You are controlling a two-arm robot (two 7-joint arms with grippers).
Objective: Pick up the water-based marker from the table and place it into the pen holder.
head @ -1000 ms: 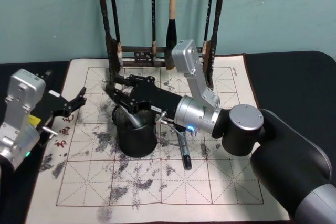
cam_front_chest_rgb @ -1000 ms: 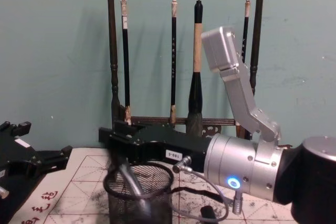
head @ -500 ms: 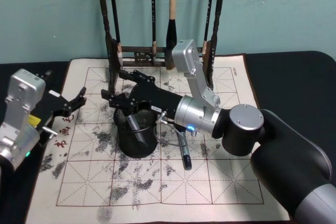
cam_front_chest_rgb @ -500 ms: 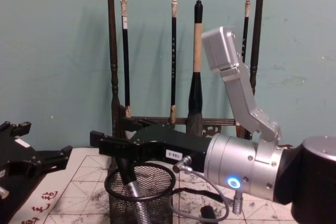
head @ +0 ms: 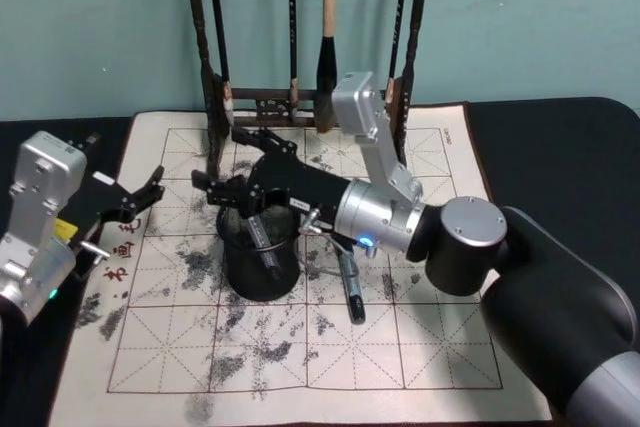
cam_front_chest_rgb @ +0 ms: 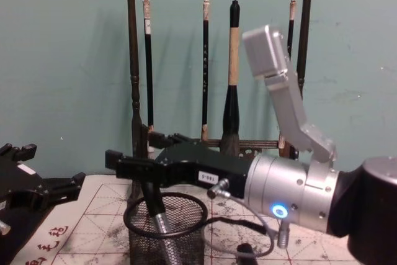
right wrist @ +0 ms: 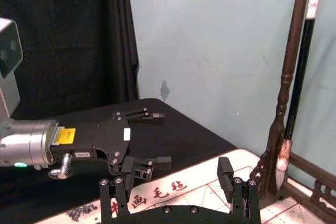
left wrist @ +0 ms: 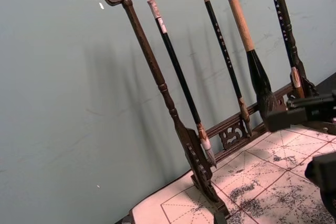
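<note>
- Head view: the right gripper (head: 217,155) hovers over the pen holder (head: 258,277), which stands on the ink-smudged mat of the counter (head: 420,347). Its jaws are spread wide and grip nothing. The water-based marker (head: 265,247) leans inside the holder, silver shaft down and dark end up. A dark pen (head: 350,292) lies on the mat just beside the holder. The left gripper (head: 158,192) sits at the mat's left edge, well apart.
- Left wrist view: the wooden brush rack (left wrist: 173,114) stands at the back of the mat with its brushes hanging.
- Right wrist view: the right gripper's two fingers stand far apart in the foreground. Beyond them, the left gripper's jaws are also open and empty.
- Chest view: the marker rests tilted in the mesh cup, its top just below the wide-open right jaws.
</note>
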